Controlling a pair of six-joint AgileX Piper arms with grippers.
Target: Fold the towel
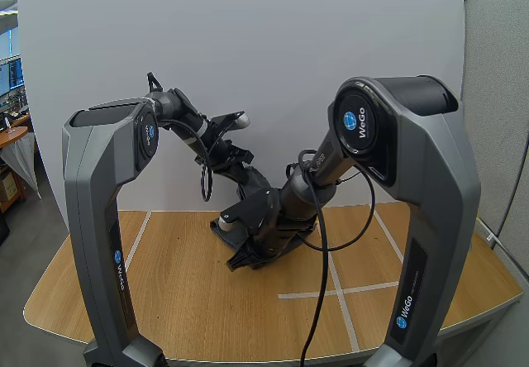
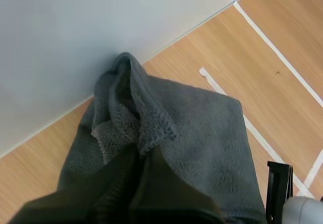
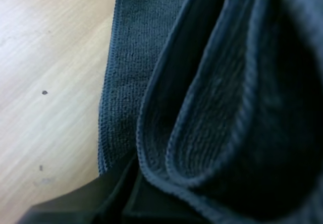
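The dark grey terry towel (image 2: 202,133) hangs from the left gripper, its lower part on the pale wooden bench (image 2: 282,72), bunched up close against the plain white panel (image 2: 60,32) that stands at the bench's far edge. One part of it spreads flat over the wood. Beside that, a ridge of cloth is drawn up into a loose, hooded fold that shows the looped pile on its inner side. Strips of white tape (image 2: 267,42) run across the bench just beside the flat part, and one strip passes under the towel's edge.

The left gripper (image 2: 139,158) has its two black fingers closed together, with the foot of that raised fold pinched between the tips. The right gripper (image 3: 132,191) is likewise closed, resting against the towel at its stitched hem. Above its tips, several hemmed layers stand side by side, and a single flat layer lies on the bare wood (image 3: 45,57).

In the high view, the right arm (image 1: 306,189) reaches down to the middle of the bench (image 1: 182,284), and the left gripper is held well above it.
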